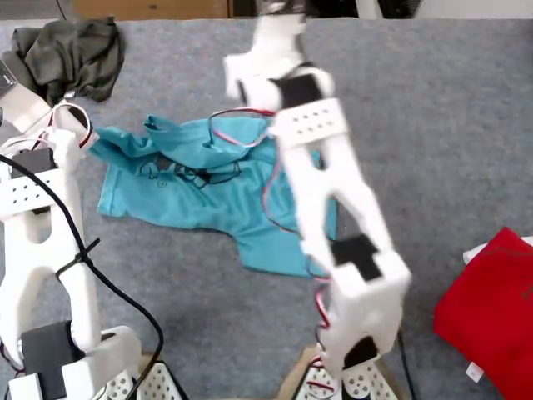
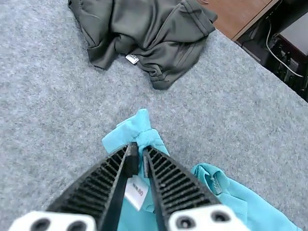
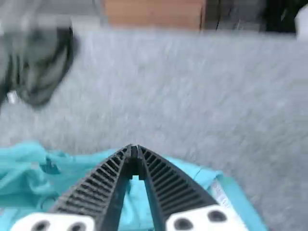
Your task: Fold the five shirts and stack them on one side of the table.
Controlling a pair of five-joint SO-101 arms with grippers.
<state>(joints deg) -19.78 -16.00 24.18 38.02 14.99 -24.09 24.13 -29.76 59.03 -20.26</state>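
Note:
A teal shirt (image 1: 191, 193) lies spread and rumpled on the grey table (image 1: 433, 133). At the shirt's left end, my left gripper (image 2: 137, 155) is shut on a bunched sleeve (image 2: 139, 126); in the high view this gripper (image 1: 83, 133) is at the table's left. My right gripper (image 3: 134, 151) is shut in the air near the teal shirt's (image 3: 57, 192) far edge, holding nothing. The right arm (image 1: 333, 208) reaches over the shirt's right half and hides that part. A dark grey shirt (image 1: 71, 50) lies crumpled at the far left corner, also beyond my left gripper (image 2: 144, 33).
A red shirt (image 1: 491, 308) lies at the near right edge of the table, with something white (image 1: 476, 252) beside it. Cables (image 1: 108, 283) trail from the left arm's base. Bare grey felt stretches across the right and far middle.

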